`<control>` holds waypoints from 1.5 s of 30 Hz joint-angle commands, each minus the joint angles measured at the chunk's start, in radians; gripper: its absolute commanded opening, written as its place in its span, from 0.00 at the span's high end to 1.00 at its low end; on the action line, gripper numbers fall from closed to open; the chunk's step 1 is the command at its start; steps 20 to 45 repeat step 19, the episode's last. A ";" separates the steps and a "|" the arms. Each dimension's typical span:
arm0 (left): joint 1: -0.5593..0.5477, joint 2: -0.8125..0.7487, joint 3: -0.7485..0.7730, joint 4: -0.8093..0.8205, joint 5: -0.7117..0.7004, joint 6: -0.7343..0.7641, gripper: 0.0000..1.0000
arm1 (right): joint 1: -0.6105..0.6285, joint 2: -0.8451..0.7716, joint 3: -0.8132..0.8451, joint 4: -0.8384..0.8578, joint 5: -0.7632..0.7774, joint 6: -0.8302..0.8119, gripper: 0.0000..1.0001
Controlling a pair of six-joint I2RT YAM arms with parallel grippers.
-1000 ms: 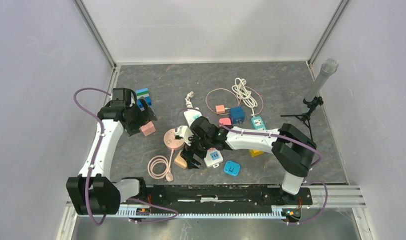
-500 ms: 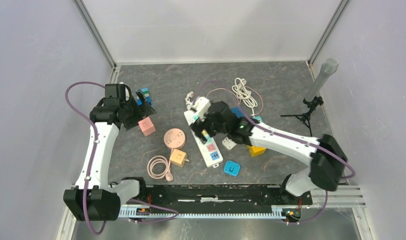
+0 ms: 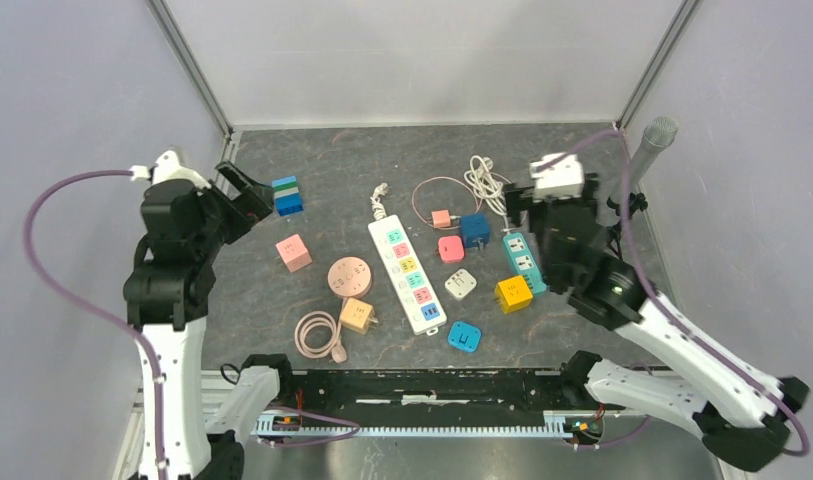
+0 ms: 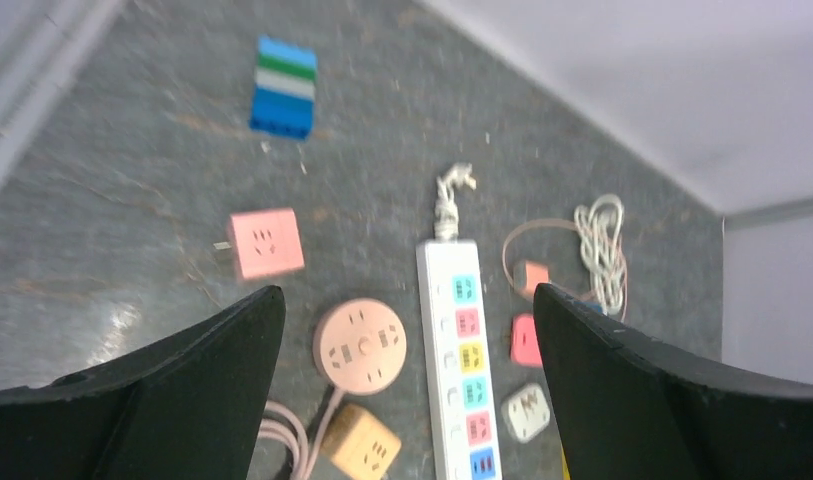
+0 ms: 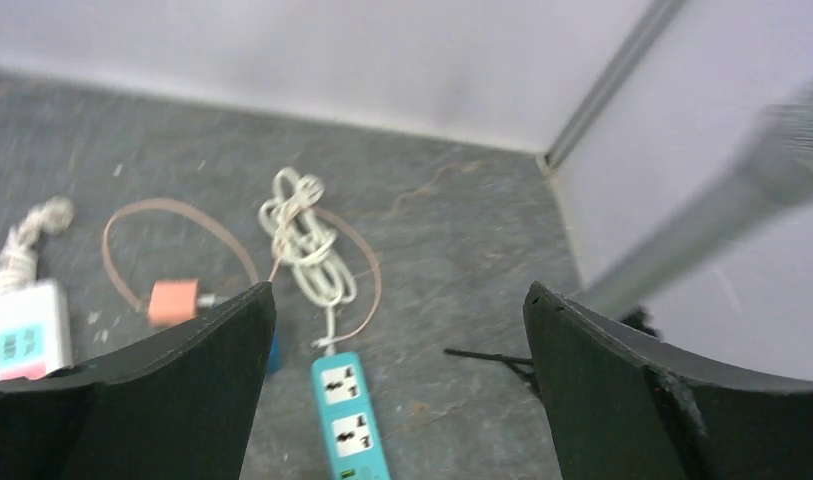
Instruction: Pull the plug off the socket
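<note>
The white power strip (image 3: 407, 275) with coloured sockets lies in the middle of the table, with nothing plugged into it. A white plug (image 3: 461, 284) lies loose on the table just right of the strip. Both show in the left wrist view, the strip (image 4: 462, 370) and the plug (image 4: 528, 411). My left gripper (image 3: 250, 198) is raised at the far left, open and empty (image 4: 407, 295). My right gripper (image 3: 552, 215) is raised at the right, open and empty (image 5: 398, 292), above the teal strip (image 5: 347, 410).
Round pink socket (image 3: 348, 274), orange cube (image 3: 357, 315), pink cube (image 3: 294, 252) and blue-green block (image 3: 287, 195) lie left of the strip. Red adapter (image 3: 450, 247), dark blue cube (image 3: 474, 230), teal strip (image 3: 523, 259), yellow cube (image 3: 513, 294), blue square (image 3: 465, 336), coiled cable (image 3: 490, 185) and microphone stand (image 3: 642, 165) are on the right.
My right arm has lifted off the white strip and swung up to the right; the white plug now lies beside the strip. My left arm has pulled back and up to the left.
</note>
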 commanded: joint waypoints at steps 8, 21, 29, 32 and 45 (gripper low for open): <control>0.003 -0.162 0.120 -0.013 -0.289 0.039 0.00 | 0.003 -0.343 0.073 0.168 0.242 -0.232 0.04; 0.002 -0.187 0.106 0.002 -0.299 0.065 0.00 | 0.002 -0.340 0.086 0.186 0.315 -0.263 0.04; 0.002 -0.187 0.106 0.002 -0.299 0.065 0.00 | 0.002 -0.340 0.086 0.186 0.315 -0.263 0.04; 0.002 -0.187 0.106 0.002 -0.299 0.065 0.00 | 0.002 -0.340 0.086 0.186 0.315 -0.263 0.04; 0.002 -0.187 0.106 0.002 -0.299 0.065 0.00 | 0.002 -0.340 0.086 0.186 0.315 -0.263 0.04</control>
